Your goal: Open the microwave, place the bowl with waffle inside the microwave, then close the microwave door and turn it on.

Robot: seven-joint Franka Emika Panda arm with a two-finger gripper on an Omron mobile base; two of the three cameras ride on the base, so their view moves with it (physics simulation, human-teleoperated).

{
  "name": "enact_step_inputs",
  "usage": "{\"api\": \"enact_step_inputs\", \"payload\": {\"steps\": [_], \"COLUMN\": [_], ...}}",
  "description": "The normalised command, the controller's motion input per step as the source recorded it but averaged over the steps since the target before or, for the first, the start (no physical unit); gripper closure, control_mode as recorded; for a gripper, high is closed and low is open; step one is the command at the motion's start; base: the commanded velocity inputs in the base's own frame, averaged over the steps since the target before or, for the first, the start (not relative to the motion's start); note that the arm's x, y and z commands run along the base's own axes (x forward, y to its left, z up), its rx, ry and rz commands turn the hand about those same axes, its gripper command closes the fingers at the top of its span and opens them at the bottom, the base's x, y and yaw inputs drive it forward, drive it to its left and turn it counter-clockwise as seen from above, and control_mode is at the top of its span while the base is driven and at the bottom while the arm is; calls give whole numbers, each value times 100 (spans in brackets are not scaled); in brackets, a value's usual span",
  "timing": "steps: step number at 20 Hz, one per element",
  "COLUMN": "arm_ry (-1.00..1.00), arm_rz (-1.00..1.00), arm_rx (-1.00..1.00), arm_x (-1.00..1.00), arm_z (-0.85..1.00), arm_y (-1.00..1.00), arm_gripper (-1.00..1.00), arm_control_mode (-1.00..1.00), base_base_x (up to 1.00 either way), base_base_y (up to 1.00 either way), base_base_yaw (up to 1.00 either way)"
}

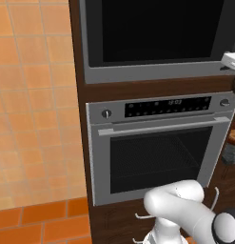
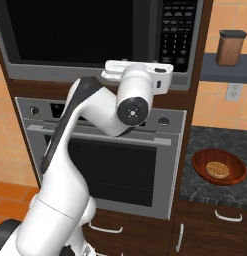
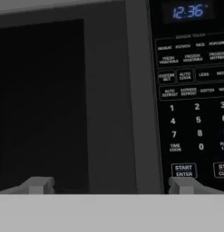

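Observation:
The microwave (image 2: pixel 85 35) is built in above the oven, and its black glass door (image 3: pixel 41 99) is shut. A dark vertical handle (image 3: pixel 141 99) runs between the glass and the keypad (image 3: pixel 195 90), whose clock is lit. My gripper (image 3: pixel 111 186) is open just in front of the door's lower right. One fingertip (image 3: pixel 38 185) is before the glass and the other sits below the START key; nothing is between them. The white hand (image 2: pixel 142 75) hovers at the microwave's lower frame. The reddish-brown bowl (image 2: pixel 218 167) with a waffle (image 2: pixel 217 169) sits on the dark counter to the right.
A silver oven (image 1: pixel 157 147) with a horizontal bar handle sits under the microwave. My arm's elbow (image 2: pixel 132 111) is in front of its control strip. A brown jar (image 2: pixel 231 47) stands on a shelf above the counter, with a wall outlet (image 2: pixel 234 91) below it.

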Motion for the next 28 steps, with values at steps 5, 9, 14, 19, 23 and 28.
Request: {"api": "enact_step_inputs", "payload": {"steps": [5,9,14,19,23,28], "arm_ry": [3,6,4,1,0,0], "arm_rz": [7,0,-1,0,0,0], "arm_rx": [0,-4,-9,0,0,0], "arm_x": [12,9,21,33,28,26], "arm_z": [0,0,0,0,0,0], "arm_y": [-29,-14,1,0,0,0], "arm_gripper": [-100,-100,-100,-100,-100,-100], "arm_control_mode": [-100,-100,-100,-100,-100,-100], "base_base_x": [0,0,0,0,0,0], "base_base_y": [0,0,0,0,0,0], "base_base_yaw": [0,0,0,0,0,0]}}
